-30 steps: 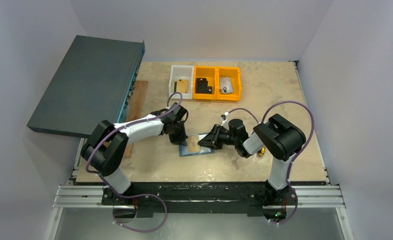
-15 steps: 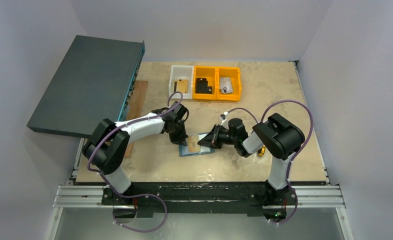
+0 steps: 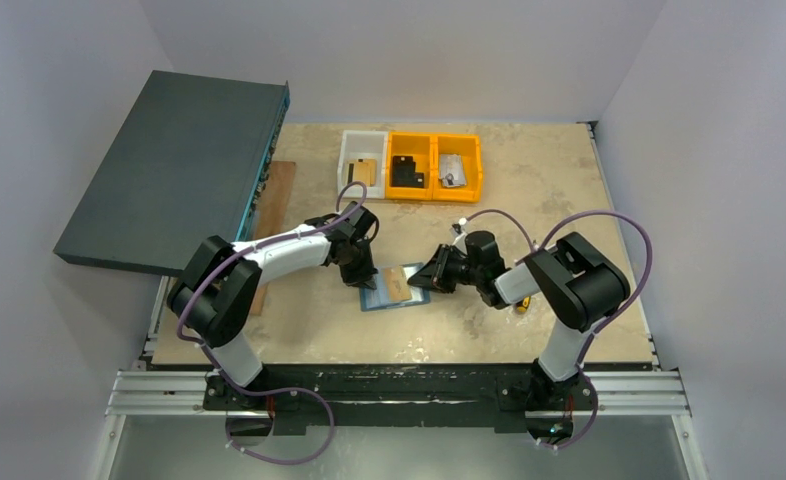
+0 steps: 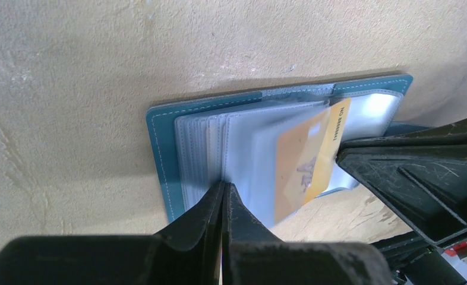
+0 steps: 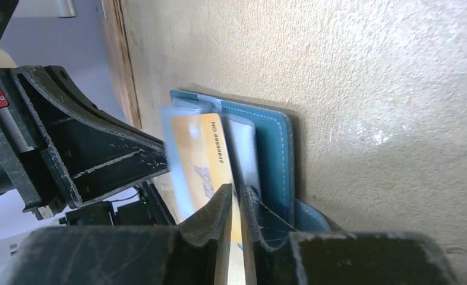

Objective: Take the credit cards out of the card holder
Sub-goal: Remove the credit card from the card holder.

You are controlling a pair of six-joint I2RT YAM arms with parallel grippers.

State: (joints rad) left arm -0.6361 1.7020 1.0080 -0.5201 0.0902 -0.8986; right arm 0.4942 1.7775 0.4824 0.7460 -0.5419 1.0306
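Item: teal card holder (image 4: 160,148), open, clear sleeves (image 4: 243,148) pinned under clenched left gripper (image 4: 224,191); right gripper (image 5: 236,199) pinching gold-tan credit card (image 5: 198,151), partly out of its sleeve.

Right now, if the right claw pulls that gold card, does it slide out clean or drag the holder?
Probably stiff: the gold card looks flat where it pokes out of its clear sleeve. Likely some drag: that sleeve looks floppy, lifted with it. The card holder seems light; the left claw, shut at its sleeves, should help hold it.
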